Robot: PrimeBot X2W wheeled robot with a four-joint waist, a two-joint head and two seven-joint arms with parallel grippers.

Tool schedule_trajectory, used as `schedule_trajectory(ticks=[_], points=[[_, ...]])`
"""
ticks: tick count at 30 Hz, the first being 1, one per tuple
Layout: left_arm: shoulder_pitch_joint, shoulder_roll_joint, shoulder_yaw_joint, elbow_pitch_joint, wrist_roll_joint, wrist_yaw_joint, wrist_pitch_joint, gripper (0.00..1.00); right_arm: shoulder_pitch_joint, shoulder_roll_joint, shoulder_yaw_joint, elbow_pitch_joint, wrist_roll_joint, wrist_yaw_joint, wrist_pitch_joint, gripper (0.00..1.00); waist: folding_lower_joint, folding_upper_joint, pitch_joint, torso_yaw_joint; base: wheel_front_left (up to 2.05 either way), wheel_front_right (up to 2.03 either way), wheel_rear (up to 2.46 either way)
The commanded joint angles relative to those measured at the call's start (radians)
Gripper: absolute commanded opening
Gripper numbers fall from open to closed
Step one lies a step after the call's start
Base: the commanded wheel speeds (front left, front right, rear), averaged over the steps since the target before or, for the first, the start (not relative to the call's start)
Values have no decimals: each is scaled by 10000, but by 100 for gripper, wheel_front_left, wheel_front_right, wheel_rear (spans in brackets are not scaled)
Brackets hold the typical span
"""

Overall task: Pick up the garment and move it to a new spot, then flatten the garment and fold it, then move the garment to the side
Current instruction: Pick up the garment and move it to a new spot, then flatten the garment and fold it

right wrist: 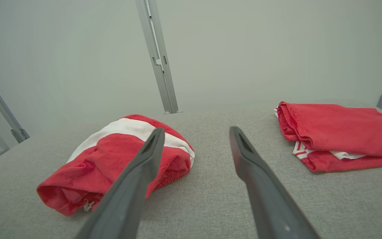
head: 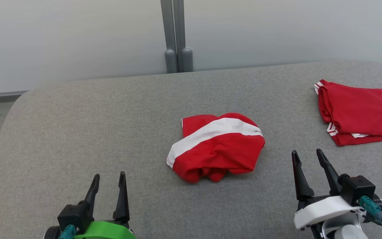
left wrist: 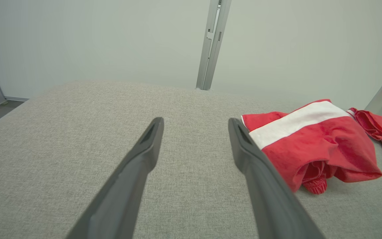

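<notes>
Judging the task as not yet begun. Seeing the crumpled red cloth garment with a broad white band [head: 216,147] lying bunched near the middle of the grey fabric-covered bench [head: 78,132], touching neither gripper. Flanking it, both towards the bench's near edge and well apart from the cloth: the left gripper on its green mount [head: 109,175] and the right gripper on its white mount [head: 307,152]. Showing both pairs of long dark fingers [left wrist: 138,172] spread wide, pinching nothing.

Leaving everything to do: picking up, carrying to a new spot, flattening, folding, setting aside. Noting a second red cloth garment with red-and-white striped trim [head: 360,111] lying folded flat by the bench's right edge; probably looking at a finished piece there, not the one in hand.

Struggling to tell what kind of garment the heap is, with hems and openings tucked underneath and just a gathered edge peeking out on the near side in the left wrist view. Losing the folded piece's right side past the border of the head view. Masking part of the heap in each wrist view: one finger crossing in front of it. Failing to judge how high the grippers are sitting above the bench.
</notes>
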Motion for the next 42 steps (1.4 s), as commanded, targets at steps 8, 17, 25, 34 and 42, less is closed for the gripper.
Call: schedule_trajectory(ticks=[8, 17, 25, 34, 42], points=[[209, -171, 293, 167, 373, -256, -27, 100, 45, -22, 82, 164, -82, -1, -31, 100, 0, -1, -80, -17, 0, 0, 0], [301, -291, 474, 297, 531, -422, -27, 100, 111, -22, 45, 135, -145, -2, -31, 100, 0, -1, -115, -20, 0, 0, 0], [321, -375, 531, 361, 700, -587, -28, 100, 130, -22, 28, 84, -197, -1, -32, 100, 0, -1, -117, -111, 0, 0, 0], [-360, -466, 289, 1036, 551, -919, 112, 100, -10, -22, 134, 32, -249, -1, -32, 100, 0, -1, 70, -378, 0, 0, 0], [-1673, -561, -268, 2280, 216, -1210, 656, 100, -249, -20, 266, 25, -327, -1, -30, 100, 0, -1, 520, -874, 0, 0, 0]])
